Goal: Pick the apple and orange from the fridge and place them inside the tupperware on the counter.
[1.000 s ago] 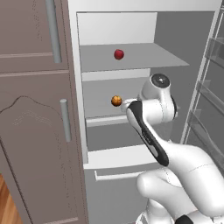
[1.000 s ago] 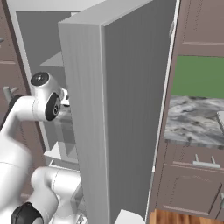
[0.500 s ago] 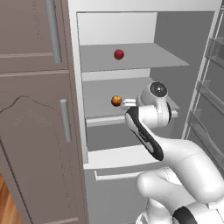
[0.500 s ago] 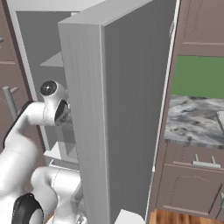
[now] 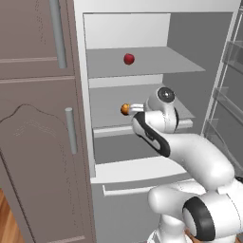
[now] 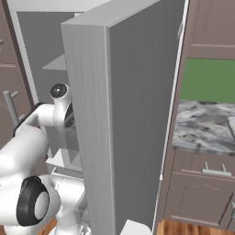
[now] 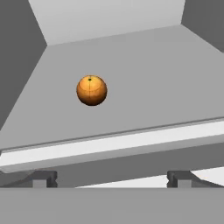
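Note:
The orange [image 5: 125, 109] lies on the fridge's [image 5: 204, 52] middle shelf, and in the hand view the orange [image 7: 91, 90] sits a short way ahead, left of centre. My gripper [image 5: 132, 108] hovers just right of it at the shelf's front; my gripper [image 7: 114, 178] is open, fingertips [image 7: 43, 177] far apart and holding nothing. The red apple [image 5: 128, 59] rests on the shelf above. A sliver of the white tupperware [image 6: 231, 125] shows at the right edge of the marbled counter [image 6: 202, 126].
The open grey fridge door [image 6: 133, 114] stands between the arm and the counter. Door racks [image 5: 230, 95] line the right side. Brown cabinets [image 5: 38, 118] with silver handles flank the fridge on the left. A white drawer front [image 5: 137, 168] juts out under the shelves.
The arm has reached a little deeper into the fridge, bringing the hand closer to the orange. Apple and orange have not moved.

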